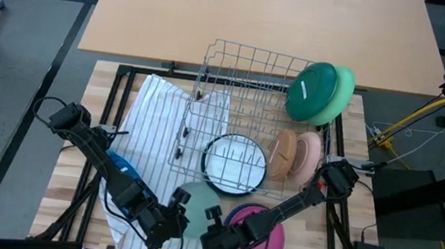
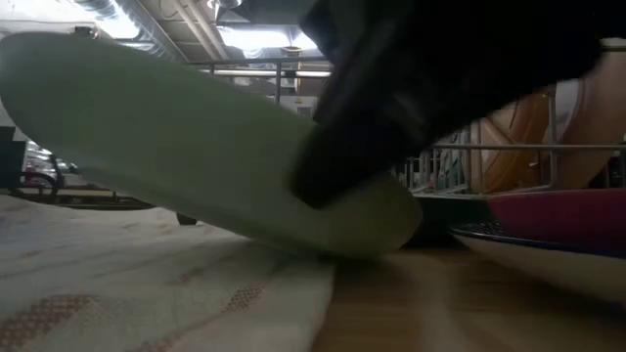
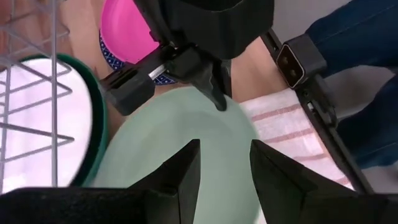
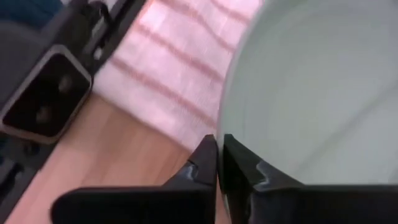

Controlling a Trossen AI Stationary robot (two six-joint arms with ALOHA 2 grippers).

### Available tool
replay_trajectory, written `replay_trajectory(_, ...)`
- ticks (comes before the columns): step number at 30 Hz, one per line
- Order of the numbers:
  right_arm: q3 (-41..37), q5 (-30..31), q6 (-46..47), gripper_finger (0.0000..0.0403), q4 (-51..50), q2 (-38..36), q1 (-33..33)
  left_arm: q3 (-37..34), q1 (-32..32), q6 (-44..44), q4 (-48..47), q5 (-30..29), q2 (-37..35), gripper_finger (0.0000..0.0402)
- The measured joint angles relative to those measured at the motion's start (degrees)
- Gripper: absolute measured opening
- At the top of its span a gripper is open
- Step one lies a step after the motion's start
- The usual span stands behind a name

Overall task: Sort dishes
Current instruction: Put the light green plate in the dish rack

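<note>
A dark arm [image 2: 440, 88] hides part of the sage plate's [image 2: 176, 147] rim.

sage plate [image 1: 193, 203] hemmed: magenta bowl [image 1: 264, 236] beside, wire rack [image 1: 237, 109] behind; both tools crowd it.

Light: bright, even from overhead; ceiling lamps [image 2: 245, 37] glare in the low view.
Shadows: soft, faint on the table [image 1: 336, 240].
Blur: low view's near arm [image 2: 430, 88] and plate [image 2: 176, 147] are out of focus.
Wrist views: soft close up.
</note>
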Motion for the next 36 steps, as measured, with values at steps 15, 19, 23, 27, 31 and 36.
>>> replay_trajectory(15,8.2,-6.4,4.8,0.0009,1.6,-0.5,0.0,2.8,-6.9,-5.3,0.1,-1.2,-2.5,0.0129)
replay_trajectory(19,13.3,-7.3,7.5,0.0011,-4.0,-0.5,0.0,2.8,-9.2,-5.9,0.0,-4.2,-5.5,0.0129)
replay_trajectory(23,18.4,-7.3,9.4,0.0017,-11.3,-0.5,0.0,2.9,-12.2,-5.8,-0.2,-10.3,-9.1,0.0129)
replay_trajectory(27,24.3,-7.3,10.9,0.0009,-19.0,-0.5,0.4,2.9,-15.3,-5.6,-1.2,-17.3,-11.9,0.0129)
replay_trajectory(31,31.8,-5.8,12.9,0.0010,-29.2,-0.6,0.8,2.9,-17.9,-5.7,-3.2,-23.6,-12.7,0.0129)
replay_trajectory(36,42.6,-0.9,16.4,0.0009,-43.1,-0.6,2.5,2.9,-19.8,-8.5,-6.8,-26.3,-12.7,0.0129)
